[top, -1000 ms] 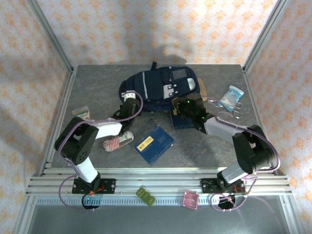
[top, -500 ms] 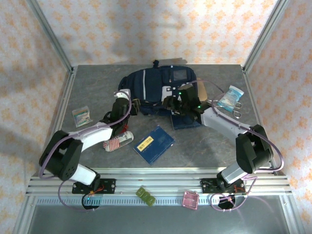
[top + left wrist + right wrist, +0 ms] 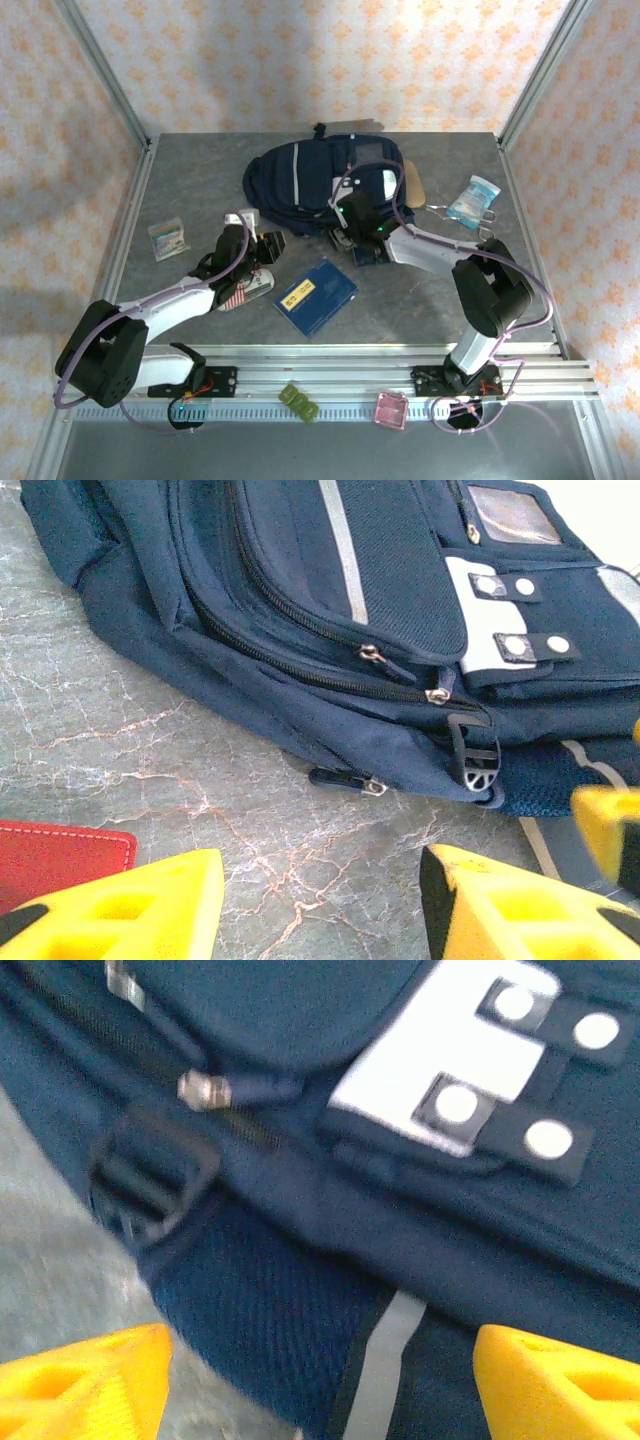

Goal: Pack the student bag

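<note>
student bag (image 3: 300, 175) zipped shut, contents hidden, left end effector (image 3: 320, 900) released beside it, right end effector (image 3: 320, 1360) released above it

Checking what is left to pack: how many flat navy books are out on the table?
2. The front book lies in the open mid-table; the second book sits beside the student bag, partly under the right arm. Others may be hidden.
</note>
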You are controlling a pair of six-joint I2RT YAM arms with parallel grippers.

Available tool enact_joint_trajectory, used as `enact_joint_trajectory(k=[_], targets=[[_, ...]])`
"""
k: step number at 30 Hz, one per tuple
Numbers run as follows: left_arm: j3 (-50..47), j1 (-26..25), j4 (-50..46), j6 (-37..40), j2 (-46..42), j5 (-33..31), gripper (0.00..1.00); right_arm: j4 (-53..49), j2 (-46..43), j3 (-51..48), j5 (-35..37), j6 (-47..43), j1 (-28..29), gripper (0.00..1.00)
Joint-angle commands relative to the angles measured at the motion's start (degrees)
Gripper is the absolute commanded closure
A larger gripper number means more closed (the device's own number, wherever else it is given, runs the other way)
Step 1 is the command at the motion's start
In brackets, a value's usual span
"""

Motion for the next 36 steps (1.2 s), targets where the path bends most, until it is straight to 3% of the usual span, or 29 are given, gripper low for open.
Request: enact_joint_trajectory(k=[1,5,12,19,21,22,24,25,26,31,36], targets=[[0.86,0.0,-1.17,-0.89,0.03,0.43,0.45,3.35,-4.06,-3.35,-0.29,-14.85,-0.01,0.19],[2.24,0.03,-1.47,-1.17,2.31,1.9,0.45,2.77,-1.44,-3.28,3.91,-20.3,0.39,0.19],[1.99,0.1,-0.19,-2.31,3.04,2.37,0.46,11.72,3.97,-4.44,11.57,-28.49,1.59,0.21],[1.83,0.1,-0.06,-2.7,3.14,2.49,0.46,14.35,8.39,-1.22,11.27,-31.91,1.88,0.23],[2.0,0.19,-0.13,-3.01,3.42,2.93,0.46,12.6,10.89,1.95,11.53,-30.87,1.97,0.32],[2.0,0.19,-0.06,-3.17,3.43,3.18,0.46,11.87,11.95,3.49,11.88,-30.57,1.97,0.41],[1.92,0.19,0.29,-3.21,3.04,3.57,0.46,7.08,14.48,8.09,11.99,-29.31,1.9,0.79],[1.83,0.21,0.35,-3.07,2.89,3.79,0.46,4.73,15.15,10.51,11.88,-28.12,1.82,0.93],[1.76,0.27,0.46,-2.83,2.45,3.94,0.46,2.4,15.48,12.75,11.68,-26.6,1.72,1.0],[0.83,1.5,2.23,-1.22,-0.17,5.85,0.45,-0.4,7.76,13.42,4.65,-22.28,1.22,1.0],[-1.8,3.42,9.62,-0.07,-1.95,11.69,0.42,-0.96,-1.21,11.05,-4.86,-20.31,0.21,1.0]])
